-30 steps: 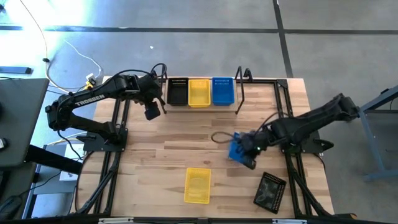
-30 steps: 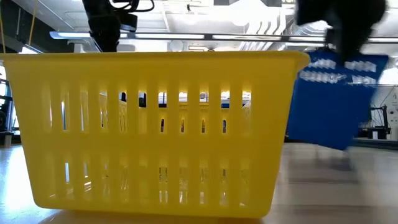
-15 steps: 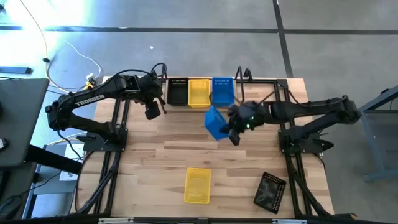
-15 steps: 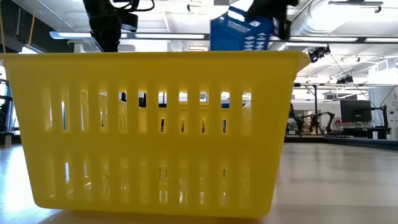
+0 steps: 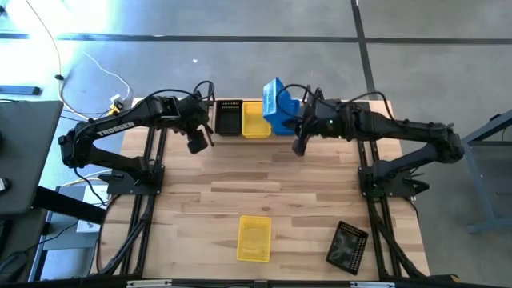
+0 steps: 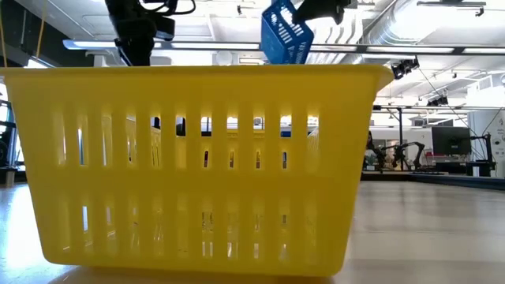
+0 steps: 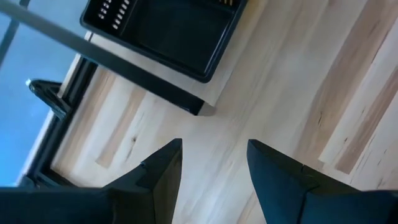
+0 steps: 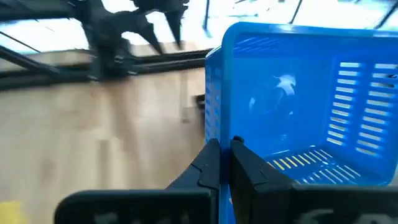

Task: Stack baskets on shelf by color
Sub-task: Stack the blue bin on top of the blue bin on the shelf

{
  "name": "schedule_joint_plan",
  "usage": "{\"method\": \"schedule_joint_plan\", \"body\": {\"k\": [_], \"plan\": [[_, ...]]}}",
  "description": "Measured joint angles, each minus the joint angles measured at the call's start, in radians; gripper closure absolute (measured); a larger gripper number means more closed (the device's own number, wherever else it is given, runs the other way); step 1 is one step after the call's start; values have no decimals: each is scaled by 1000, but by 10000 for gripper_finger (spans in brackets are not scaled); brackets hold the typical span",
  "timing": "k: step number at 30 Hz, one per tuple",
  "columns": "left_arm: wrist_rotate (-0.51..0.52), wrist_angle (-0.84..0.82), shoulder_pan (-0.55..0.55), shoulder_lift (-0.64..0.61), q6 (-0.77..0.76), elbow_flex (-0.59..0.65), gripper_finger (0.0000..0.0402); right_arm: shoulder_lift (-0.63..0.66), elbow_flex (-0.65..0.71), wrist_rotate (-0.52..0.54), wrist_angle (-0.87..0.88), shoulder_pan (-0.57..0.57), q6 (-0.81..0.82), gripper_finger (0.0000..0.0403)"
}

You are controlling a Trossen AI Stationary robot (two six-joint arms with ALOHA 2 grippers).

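Right gripper [image 5: 298, 122] pinched tight on wall of blue basket [image 5: 277, 106], held tilted in air over shelf [image 5: 308, 116] at table's 12 o'clock. Left gripper [image 7: 211, 165] spread open, nothing in it, hovering over wood just beside black basket [image 5: 229, 118] on shelf. Yellow basket [image 5: 255, 120] next to black one.

Surface: light wooden table [image 5: 240, 180], black frame rails along sides. Loose yellow basket [image 5: 254, 238] at 6 o'clock, loose black basket [image 5: 348, 246] at about 5. Room behind: ceiling lights, ducting.
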State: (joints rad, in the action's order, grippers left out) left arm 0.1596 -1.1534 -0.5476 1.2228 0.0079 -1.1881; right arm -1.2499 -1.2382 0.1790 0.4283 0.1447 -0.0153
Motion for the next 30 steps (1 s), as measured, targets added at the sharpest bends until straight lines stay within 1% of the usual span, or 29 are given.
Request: {"method": "schedule_joint_plan", "body": {"k": [6, 11, 17, 25, 30], "plan": [[-4, -1, 0, 0, -133, 0, 229, -14, -1, 104, 59, 46, -183, 403], [-62, -1, 0, 0, -208, 0, 229, -71, -1, 101, 168, 87, -256, 403], [-73, -1, 1, 0, -216, 0, 229, -156, 0, 84, 229, 120, -275, 403], [-69, -1, 1, 0, -217, 0, 229, -241, 0, 108, 266, 162, -361, 403], [-69, -1, 1, 0, -218, 0, 229, -280, 0, 107, 299, 191, -366, 403]]}}
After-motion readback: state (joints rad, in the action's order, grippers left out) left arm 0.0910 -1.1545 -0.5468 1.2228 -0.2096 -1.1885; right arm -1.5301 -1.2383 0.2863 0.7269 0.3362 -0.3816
